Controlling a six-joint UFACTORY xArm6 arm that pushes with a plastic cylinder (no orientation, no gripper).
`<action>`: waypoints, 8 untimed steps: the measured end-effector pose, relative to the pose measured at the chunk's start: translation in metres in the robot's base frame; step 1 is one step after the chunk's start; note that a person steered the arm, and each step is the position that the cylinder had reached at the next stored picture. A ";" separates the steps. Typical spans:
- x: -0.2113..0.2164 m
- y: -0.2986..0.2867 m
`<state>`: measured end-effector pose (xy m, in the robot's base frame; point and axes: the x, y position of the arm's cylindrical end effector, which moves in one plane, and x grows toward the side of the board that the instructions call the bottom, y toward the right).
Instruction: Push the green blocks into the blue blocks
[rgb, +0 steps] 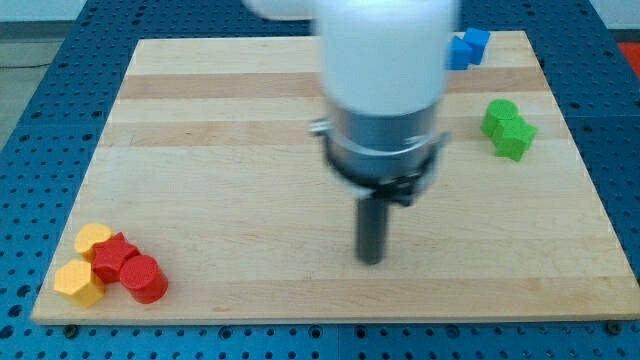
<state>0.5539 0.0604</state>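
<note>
Two green blocks (508, 127) sit touching each other near the board's right edge, their shapes hard to make out. The blue blocks (467, 47) lie at the view's top right, partly hidden behind the arm's white body (385, 60). My tip (371, 258) moves just above the board below the middle, well to the left of and below the green blocks, touching no block.
Two yellow blocks (82, 262) and two red blocks (130, 268) cluster at the board's bottom left corner. The wooden board (220, 180) lies on a blue perforated table (40, 120).
</note>
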 end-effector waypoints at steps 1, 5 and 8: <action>-0.033 0.085; -0.113 0.173; -0.162 0.145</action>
<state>0.3916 0.2058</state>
